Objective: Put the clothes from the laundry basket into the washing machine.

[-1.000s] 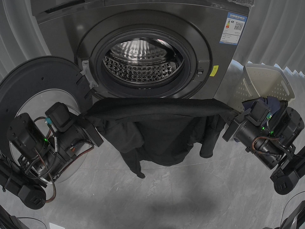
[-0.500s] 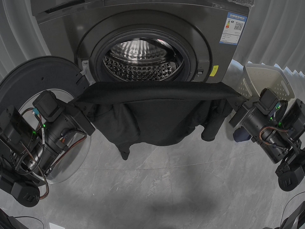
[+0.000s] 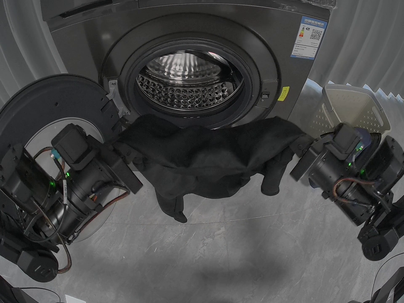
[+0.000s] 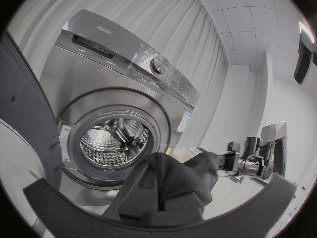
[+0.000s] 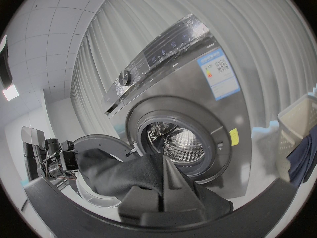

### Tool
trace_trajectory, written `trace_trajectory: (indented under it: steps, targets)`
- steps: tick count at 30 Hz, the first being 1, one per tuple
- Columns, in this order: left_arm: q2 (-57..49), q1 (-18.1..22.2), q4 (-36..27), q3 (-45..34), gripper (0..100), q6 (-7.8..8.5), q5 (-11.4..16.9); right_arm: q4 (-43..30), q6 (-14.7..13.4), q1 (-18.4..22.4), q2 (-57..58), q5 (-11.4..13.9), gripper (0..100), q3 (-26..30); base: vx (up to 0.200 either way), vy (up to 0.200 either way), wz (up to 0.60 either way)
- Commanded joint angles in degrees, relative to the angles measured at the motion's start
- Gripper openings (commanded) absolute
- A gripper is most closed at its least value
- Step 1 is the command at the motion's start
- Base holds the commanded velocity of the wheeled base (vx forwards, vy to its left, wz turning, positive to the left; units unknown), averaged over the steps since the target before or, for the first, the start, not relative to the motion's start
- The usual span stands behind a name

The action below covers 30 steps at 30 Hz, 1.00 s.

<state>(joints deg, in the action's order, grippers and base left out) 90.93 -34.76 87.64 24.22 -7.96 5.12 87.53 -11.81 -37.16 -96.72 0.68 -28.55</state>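
**Garment goes slack at the washer's mouth**

Nearest to me, at lower left of the head view, my left claw [image 3: 123, 149] is clamped on one end of the black garment [image 3: 202, 160]. At the right edge my right claw [image 3: 301, 146] pinches the other end, and both wrist views show cloth bunched between closed fingers. A second ago the garment was pulled into a straight, taut band between the claws. Half a second ago I had lifted that band higher, across the bottom of the opening. Now the claws have drawn closer together and the band has collapsed into a loose heap sagging in mid-frame, with a sleeve dangling toward the floor [image 3: 219, 249].

Just behind it, the garment's upper fold lies at the lower rim of the washer [image 3: 189, 26] opening. Whether it touches the rim I cannot tell. The open door [image 3: 54, 102] stands at the left, and the drum [image 3: 189, 85] beyond the rim looks bare.

Farther right, the basket [image 3: 357, 106] leans beside the washer, with blue cloth [image 5: 302, 156] in it.

I judge the slack is what I need — loose cloth can be pushed over the rim, though the hanging sleeve may trail outside.
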Motion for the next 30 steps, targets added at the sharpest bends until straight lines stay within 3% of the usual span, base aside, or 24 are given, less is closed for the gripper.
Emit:
trace_trajectory:
  steps: [1, 2, 3, 7, 15, 20, 30]
  targets:
    - [6.2, -5.6, -0.5, 4.3, 0, -0.13, 0.2, 0.8, -4.1, -5.8, -11.4, -0.5, 0, -1.2, 0.0, 0.0, 0.0]
    - [7.6, -5.6, -0.6, 5.6, 0, -0.13, 0.2, 0.8, -5.2, -6.5, -12.3, -0.6, 0, -1.0, 0.0, 0.0, 0.0]
    - [7.9, -5.5, -0.5, 5.8, 0, -0.13, 0.2, 0.8, -5.4, -6.7, -12.3, -0.7, 100, -0.9, 0.0, 0.0, 0.0]
    - [10.5, -5.1, 0.3, 9.3, 0, -0.39, 0.2, 0.4, -6.9, -8.5, -13.1, -0.8, 100, 0.4, 0.0, 0.0, 0.0]
    - [10.8, -5.7, 0.3, 11.5, 0, -0.48, 0.2, 0.8, -2.8, -7.4, -21.4, -0.3, 100, 2.4, 0.0, 0.0, 0.0]
    - [10.2, -5.9, 0.4, 11.4, 0, -0.56, 0.2, 0.8, -1.8, -6.3, -24.6, -0.2, 100, -1.4, 0.0, 0.0, 0.0]
    - [7.5, -6.4, 0.4, 10.8, 0, -0.65, 0.3, 0.8, 2.4, -1.2, -34.1, -0.2, 100, -16.5, 0.0, 0.0, 0.0]
